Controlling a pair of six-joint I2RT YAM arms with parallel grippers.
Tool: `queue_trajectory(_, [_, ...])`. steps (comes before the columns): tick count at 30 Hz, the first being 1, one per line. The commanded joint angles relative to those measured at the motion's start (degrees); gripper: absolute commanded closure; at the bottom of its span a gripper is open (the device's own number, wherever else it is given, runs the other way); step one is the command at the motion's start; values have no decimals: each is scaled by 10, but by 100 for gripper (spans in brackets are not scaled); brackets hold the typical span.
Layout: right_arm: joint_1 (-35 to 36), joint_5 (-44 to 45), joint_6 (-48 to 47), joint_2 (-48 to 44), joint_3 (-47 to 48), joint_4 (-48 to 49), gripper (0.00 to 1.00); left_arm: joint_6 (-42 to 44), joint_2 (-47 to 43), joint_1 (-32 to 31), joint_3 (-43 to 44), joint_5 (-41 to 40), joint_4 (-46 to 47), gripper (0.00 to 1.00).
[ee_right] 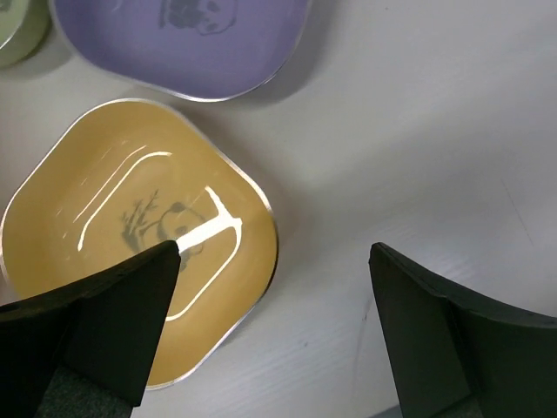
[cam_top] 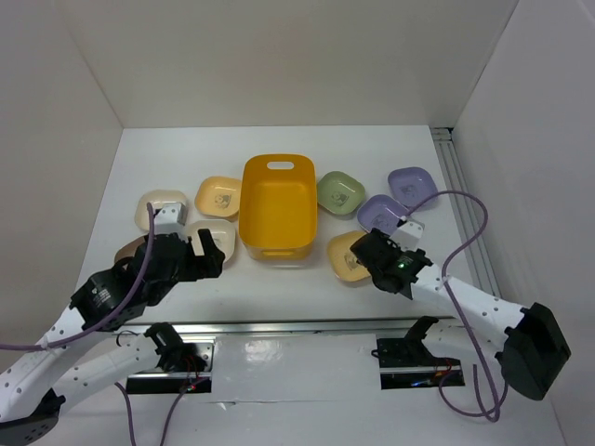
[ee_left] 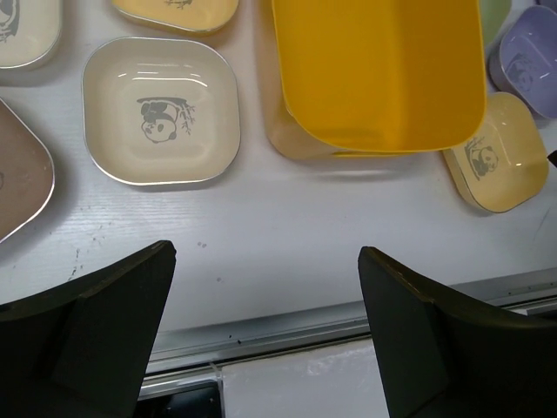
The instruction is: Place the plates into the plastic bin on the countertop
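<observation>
Plastic bin (cam_top: 277, 204) sits mid-worktop (cam_top: 279, 288), upright. Plates (cam_top: 219, 196) lie flat on the worktop outside it, four to its left and four to its right. Left end effector (ee_left: 265, 261) is spread wide, gripping nothing, near side of a cream panda plate (ee_left: 161, 111). Right end effector (ee_right: 274, 252) is also wide with nothing held, over the edge of a yellow plate (ee_right: 130, 235). A lavender plate (ee_right: 183, 39) lies just beyond.

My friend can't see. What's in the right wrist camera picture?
A yellow plate with a panda print lies on the white countertop, partly under the open right claw. A lavender plate sits just beyond it.
</observation>
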Motion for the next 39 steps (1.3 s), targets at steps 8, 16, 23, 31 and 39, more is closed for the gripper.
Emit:
queue_trajectory(8, [-178,-243,-222,4,-90,266,14,23,-21,3,-5,16,33,0])
queue_trajectory(16, [-189,-250,-222,28,-111,286,49,18,-16,3,-5,11,33,0])
queue_trajectory(23, [-189,-260,-214,22,-111,268,77,18,-4,3,-5,11,33,0])
queue_trajectory(31, [-189,-266,-184,27,-99,223,100,13,1,3,-5,5,27,0])
queue_trajectory(39, [-97,-179,-95,-40,-46,108,100,13,1,3,-5,0,27,0])
